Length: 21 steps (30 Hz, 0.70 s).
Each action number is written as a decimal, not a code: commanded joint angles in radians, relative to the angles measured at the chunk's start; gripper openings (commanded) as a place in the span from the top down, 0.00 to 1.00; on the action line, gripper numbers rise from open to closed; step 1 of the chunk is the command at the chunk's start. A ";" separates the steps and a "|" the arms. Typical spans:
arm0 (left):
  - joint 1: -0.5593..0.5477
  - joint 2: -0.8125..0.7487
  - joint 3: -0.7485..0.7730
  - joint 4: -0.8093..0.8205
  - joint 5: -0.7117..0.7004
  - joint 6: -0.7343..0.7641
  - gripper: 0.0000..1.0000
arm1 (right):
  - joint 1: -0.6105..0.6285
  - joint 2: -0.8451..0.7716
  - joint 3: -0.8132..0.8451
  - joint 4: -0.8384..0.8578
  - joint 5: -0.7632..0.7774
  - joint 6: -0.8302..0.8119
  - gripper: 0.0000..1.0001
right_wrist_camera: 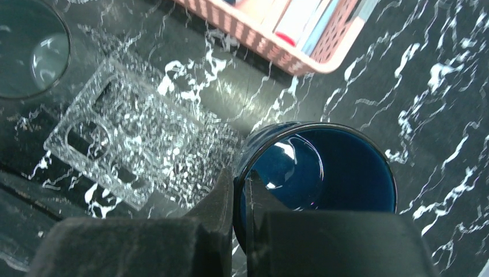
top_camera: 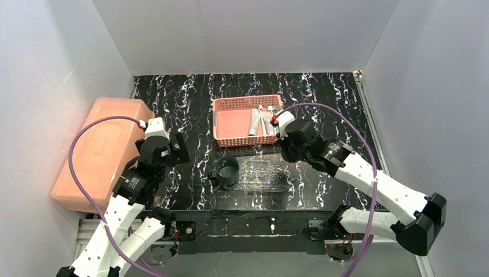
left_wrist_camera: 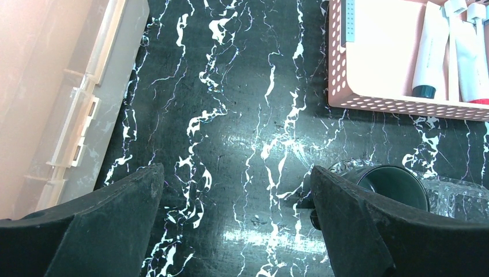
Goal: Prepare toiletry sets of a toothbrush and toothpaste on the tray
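Observation:
The clear speckled tray (top_camera: 262,176) (right_wrist_camera: 132,138) lies flat at the table's middle with the second dark cup on it. My right gripper (right_wrist_camera: 239,184) is shut on the rim of a dark blue cup (right_wrist_camera: 323,167), one finger inside and one outside, at the tray's right end. White toothpaste tubes (left_wrist_camera: 429,52) (top_camera: 254,121) lie in the pink basket (top_camera: 245,121) (left_wrist_camera: 403,104). No toothbrush can be made out for certain among them. My left gripper (left_wrist_camera: 236,179) hangs open over bare table, left of the second dark cup (top_camera: 226,171) (left_wrist_camera: 395,184).
A big salmon plastic box (top_camera: 104,150) (left_wrist_camera: 34,86) fills the table's left side, close to my left arm. The second cup (right_wrist_camera: 29,46) stands at the tray's left end. Grey walls close in the table on three sides.

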 commanded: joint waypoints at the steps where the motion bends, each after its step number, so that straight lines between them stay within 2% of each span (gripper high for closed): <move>1: 0.011 0.005 0.000 0.007 0.000 0.005 0.02 | -0.001 -0.077 -0.031 0.002 -0.004 0.077 0.99; 10: 0.016 0.022 0.002 0.007 0.014 0.002 0.02 | 0.004 -0.107 -0.150 0.025 -0.035 0.172 0.99; 21: 0.016 0.021 0.002 0.008 0.030 -0.001 0.02 | 0.026 -0.079 -0.246 0.131 -0.052 0.243 0.99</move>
